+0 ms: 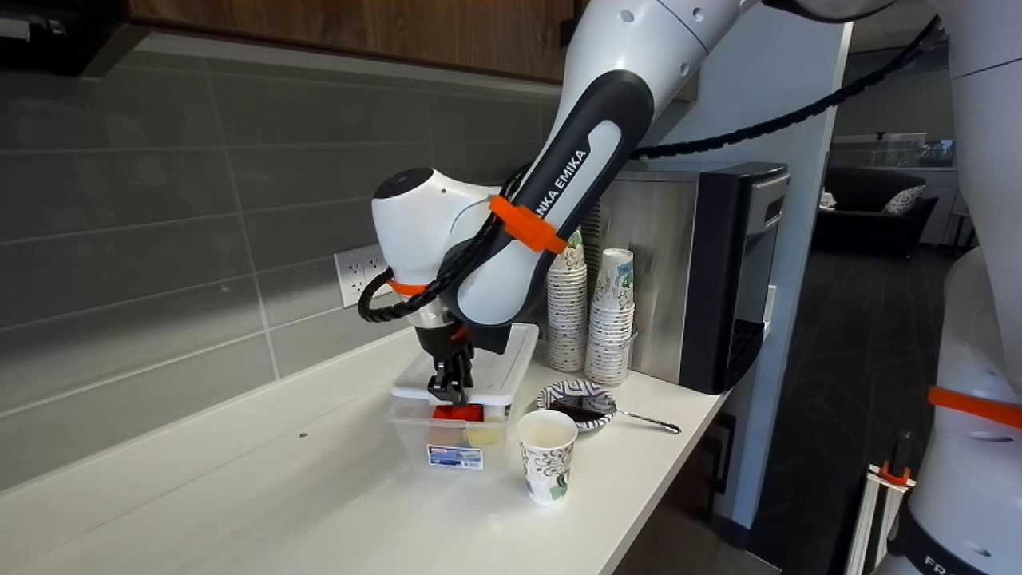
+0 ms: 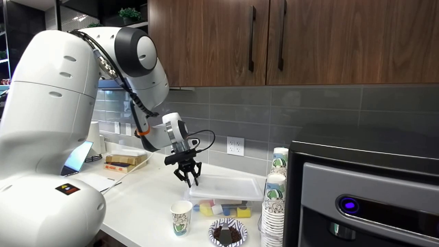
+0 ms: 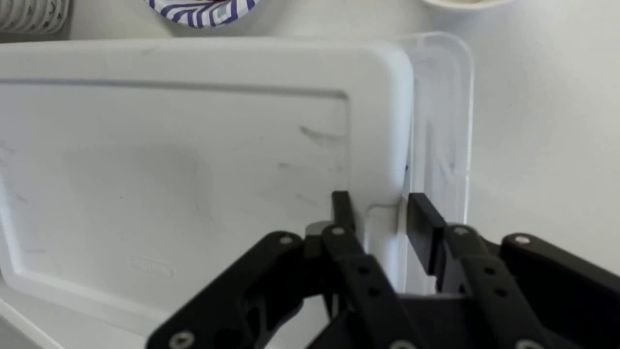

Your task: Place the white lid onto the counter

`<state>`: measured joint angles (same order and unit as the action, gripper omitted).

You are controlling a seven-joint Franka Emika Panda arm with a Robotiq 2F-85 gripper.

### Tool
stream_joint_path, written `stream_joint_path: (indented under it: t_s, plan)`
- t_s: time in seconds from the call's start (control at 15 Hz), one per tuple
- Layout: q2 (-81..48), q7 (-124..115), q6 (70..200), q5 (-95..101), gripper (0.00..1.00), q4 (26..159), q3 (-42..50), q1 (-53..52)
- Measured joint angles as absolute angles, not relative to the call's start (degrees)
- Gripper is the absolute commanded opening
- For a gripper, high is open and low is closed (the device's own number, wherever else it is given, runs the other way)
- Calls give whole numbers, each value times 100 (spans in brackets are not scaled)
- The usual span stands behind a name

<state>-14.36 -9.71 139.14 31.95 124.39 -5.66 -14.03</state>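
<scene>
The white lid (image 1: 511, 363) lies on top of a clear container (image 1: 409, 431) on the counter (image 1: 319, 495); the lid shows in an exterior view (image 2: 228, 187) and the wrist view (image 3: 218, 145). The lid is shifted, leaving a strip of the container's end (image 3: 443, 97) uncovered. My gripper (image 3: 379, 196) is partly closed at that end of the lid. One finger is over the lid's top, the other just past its edge above the uncovered strip. The lid's edge is most likely gripped. The gripper also shows in both exterior views (image 1: 449, 393) (image 2: 193, 183).
A patterned paper cup (image 1: 547, 467) stands beside the container. A patterned bowl (image 2: 242, 230) with dark contents and a spoon (image 1: 651, 421) is close by. Tall cup stacks (image 1: 611, 335) and a dispenser machine (image 1: 730, 275) stand at the counter's end. A tiled wall (image 1: 120, 271) runs behind.
</scene>
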Motion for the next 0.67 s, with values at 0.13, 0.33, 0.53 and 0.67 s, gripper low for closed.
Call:
stream_joint_path:
  t_s: [0.13, 0.33, 0.53, 0.67]
  plan:
    - [-1346, -1123, 13771, 3402, 8, 12438, -569, -1508]
    - [-1243, -1418, 13436, 3807, 8, 12438, -634, -1702]
    - [-1215, -1657, 13197, 4197, 8, 12443, -792, -1866]
    - [-1215, -1695, 13180, 4321, 8, 12454, -929, -1917]
